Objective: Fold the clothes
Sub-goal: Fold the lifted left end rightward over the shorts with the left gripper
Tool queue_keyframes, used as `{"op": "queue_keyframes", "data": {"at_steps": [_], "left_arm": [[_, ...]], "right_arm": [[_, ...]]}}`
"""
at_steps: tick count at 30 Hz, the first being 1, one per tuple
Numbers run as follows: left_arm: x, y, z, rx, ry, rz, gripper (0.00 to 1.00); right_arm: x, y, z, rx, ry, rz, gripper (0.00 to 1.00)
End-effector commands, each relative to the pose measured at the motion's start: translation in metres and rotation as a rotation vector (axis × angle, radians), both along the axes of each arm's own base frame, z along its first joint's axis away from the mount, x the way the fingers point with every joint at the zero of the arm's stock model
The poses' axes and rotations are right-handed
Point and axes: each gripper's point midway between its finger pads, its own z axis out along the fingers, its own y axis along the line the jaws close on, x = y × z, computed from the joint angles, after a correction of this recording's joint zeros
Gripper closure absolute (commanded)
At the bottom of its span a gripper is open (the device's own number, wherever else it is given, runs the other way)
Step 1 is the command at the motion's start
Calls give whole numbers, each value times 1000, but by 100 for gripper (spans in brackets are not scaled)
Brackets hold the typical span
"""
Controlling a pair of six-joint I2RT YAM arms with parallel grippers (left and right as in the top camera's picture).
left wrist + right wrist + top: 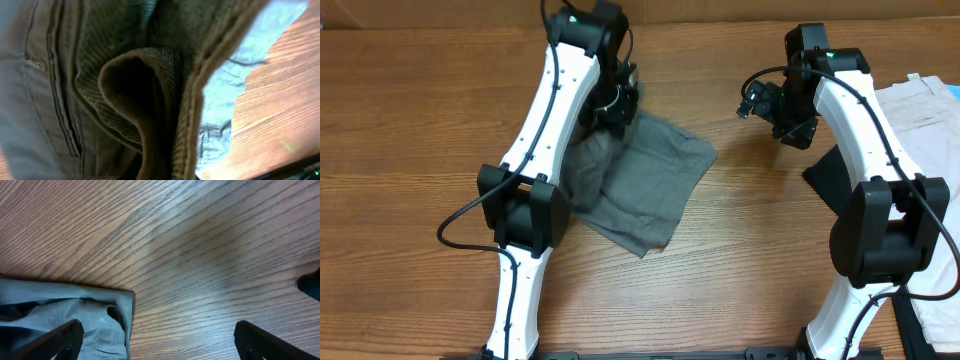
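Observation:
The grey shorts (650, 185) lie crumpled at the table's middle, one side lifted. My left gripper (612, 108) is shut on the shorts' upper left edge and holds that part up off the table. In the left wrist view the grey fabric (125, 90) with its stitched seams and a fold fills most of the frame; the fingers are hidden by it. My right gripper (765, 103) is open and empty above bare wood, to the right of the shorts. In the right wrist view its fingers (160, 340) are spread wide, with a corner of the shorts (65, 315) at the lower left.
Cream-white shorts (920, 110) lie at the right edge, partly under my right arm. A black garment (825, 178) shows beneath the right arm. The wooden table (410, 130) stretches left of the grey shorts.

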Motion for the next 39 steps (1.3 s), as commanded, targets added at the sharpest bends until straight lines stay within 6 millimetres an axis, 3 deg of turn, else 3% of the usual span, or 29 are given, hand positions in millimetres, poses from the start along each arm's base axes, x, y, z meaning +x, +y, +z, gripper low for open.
{"op": "queue_keyframes", "data": {"at_steps": [1,6,9,11,15,17,21,26,30,34,39], "left_arm": [[-15,-9,-13,-52,77,-17,96],[-24,-22,-33,-110,126,-41,96],[-24,-32,-42,-136,121,-53,91],[-20,-40,-47,-155,99,-59,77],[-9,-53,-50,-172,47,-47,69],[-5,-58,-50,-180,25,-50,44],[1,-65,-49,-205,-5,-58,26],[5,-79,-35,-298,-18,-63,29],[16,-65,-12,-281,-61,-50,31],[32,-26,11,-185,-117,16,32],[37,9,6,-127,-93,84,34]], "right_arm": [[5,2,10,2,-32,4,0],[5,2,10,2,-32,4,0],[5,2,10,2,-33,4,0],[5,2,10,2,-33,4,0],[5,2,10,2,-32,4,0],[5,2,10,2,-32,4,0],[5,2,10,2,-33,4,0],[5,2,10,2,-32,4,0],[5,2,10,2,-33,4,0],[5,2,10,2,-33,4,0],[5,2,10,2,-32,4,0]]}}
